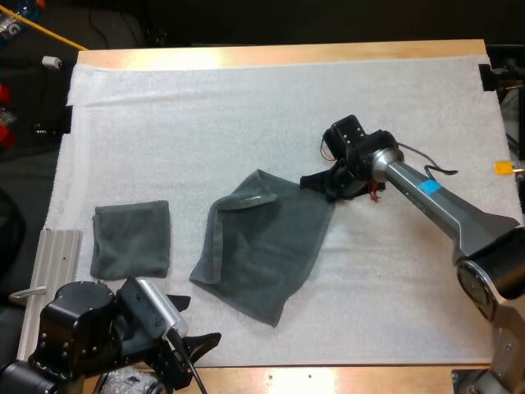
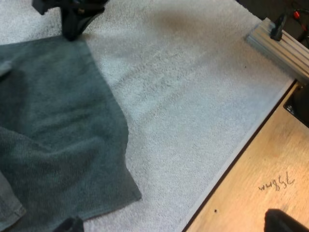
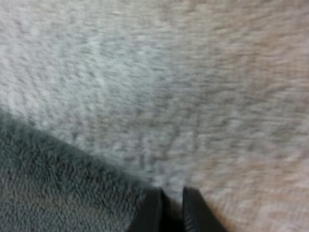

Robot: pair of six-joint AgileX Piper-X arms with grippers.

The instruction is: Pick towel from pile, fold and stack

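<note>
Two dark grey-green towels are being carried by the white mat (image 1: 246,98). A spread towel (image 1: 267,246) is lying near the middle, with the long edge at its 9 o'clock side doubled over. A folded towel (image 1: 131,240) is resting at its 9 o'clock, apart from it. Wide bare mat is lying open toward 12 o'clock and 3 o'clock, while the spread towel's 6 o'clock corner is reaching close to the mat's near edge.

The right claw (image 1: 321,187) is being held low at the spread towel's 2 o'clock corner; whether it is clenched on the cloth cannot be told. The left claw (image 1: 195,322) is being held released at 7 o'clock of the spread towel, over the mat's near edge, its fingers (image 2: 285,223) standing wide apart and grasping nothing.

The mat is being framed by the wooden counter (image 1: 287,53), and a ribbed metal rail (image 1: 51,271) is lying along the mat's 9 o'clock border.
</note>
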